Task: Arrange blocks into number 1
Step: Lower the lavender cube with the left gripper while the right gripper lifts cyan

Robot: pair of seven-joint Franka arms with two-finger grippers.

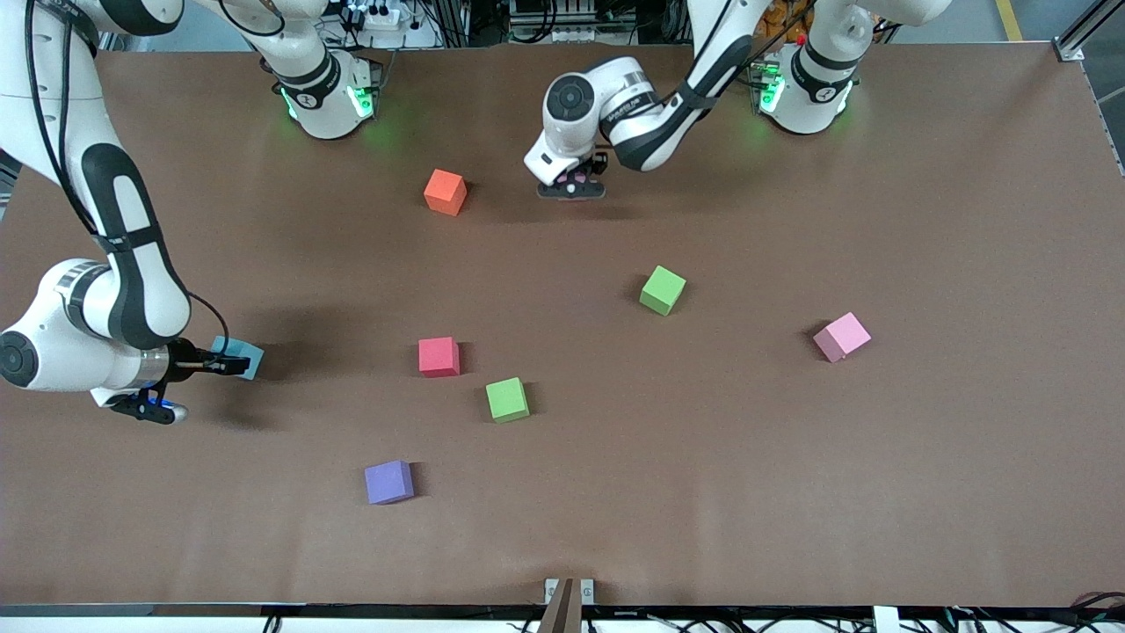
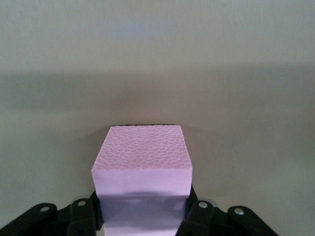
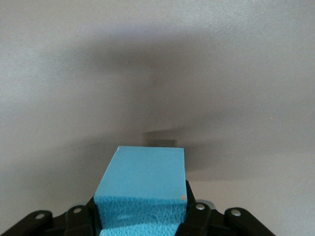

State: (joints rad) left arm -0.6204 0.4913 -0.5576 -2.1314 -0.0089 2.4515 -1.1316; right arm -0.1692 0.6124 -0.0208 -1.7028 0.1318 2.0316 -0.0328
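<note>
The left arm reaches from its base across toward the middle of the desk (image 1: 791, 492), its wrist bent down so the left gripper (image 1: 572, 187) sits low by the robots' edge, beside the orange cube (image 1: 446, 192). Its fingers (image 2: 197, 212) are clamped on the sides of a pink cube (image 2: 141, 169), which seems to rest on the desk, though contact cannot be confirmed.

The right arm bends down at its own end of the desk, forearm low and wrist turned down, so the right gripper (image 1: 230, 362) points nearly straight down at the desk. Its fingers (image 3: 196, 214) are clenched on a light blue cube (image 1: 246, 358), held just above the desk, judging by the shadow under it in the right wrist view.

Eight cubes show in all:
- **Pink:** two, one in the left gripper and a second pink cube (image 1: 841, 337) lying toward the left arm's end.
- **Green:** two, one green cube (image 1: 663, 290) near the middle and another green cube (image 1: 507, 399) nearer the front camera.
- **Red:** one red cube (image 1: 439, 357), just beside the nearer green one.
- **Light blue:** one.
- **Orange:** one.
- **Purple:** one purple cube (image 1: 388, 482), nearest the front camera.
</note>
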